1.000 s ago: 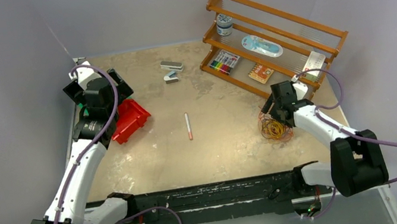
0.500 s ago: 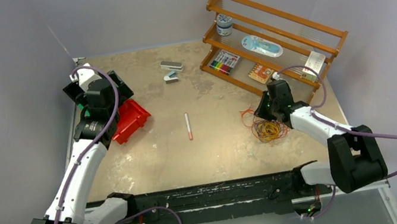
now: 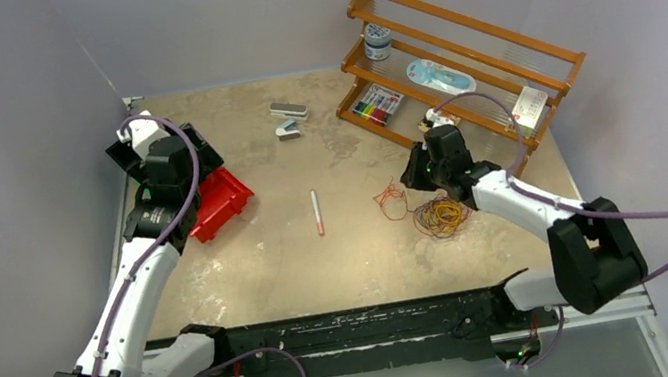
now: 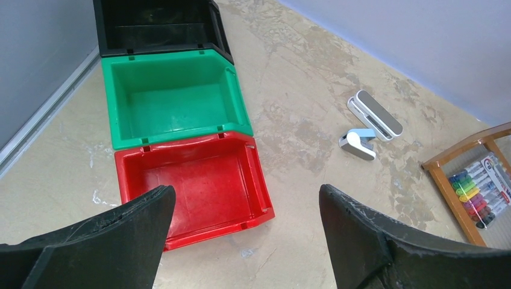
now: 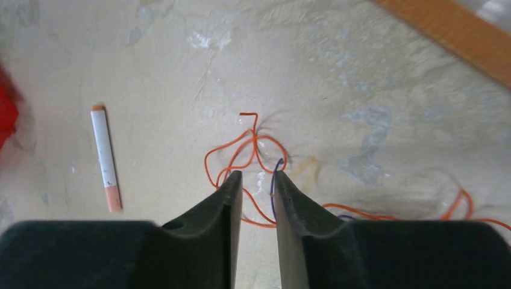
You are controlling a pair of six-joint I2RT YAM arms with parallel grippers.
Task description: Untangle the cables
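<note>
Since a moment ago, when my right end effector (image 5: 258, 177) stood wide open over the cables (image 3: 441, 217), two things are different. Its jaws have come almost together. It has also slid away from the wooden rack (image 3: 476, 24) and pulled the pile along with it.

One red-orange loop (image 5: 241, 147) now lies spread out just in front of my fingertips. It is apart from the yellow and dark heap, which sits behind this end effector and to its right. I think that is good, because one wire is starting to come out of the knot. The rest looks mixed up, so the job has only begun.

My right jaws leave only a thin gap. A red-orange strand and a dark strand run into that gap, but I am not pinching them. The white pen (image 5: 105, 159) lies on the tabletop (image 5: 361, 72), well off to the left of this end effector.

My left end effector (image 4: 246, 201) is wide open and holds nothing. It hangs over the red bin (image 4: 199, 192), with the green bin (image 4: 175, 102) just past it.
</note>
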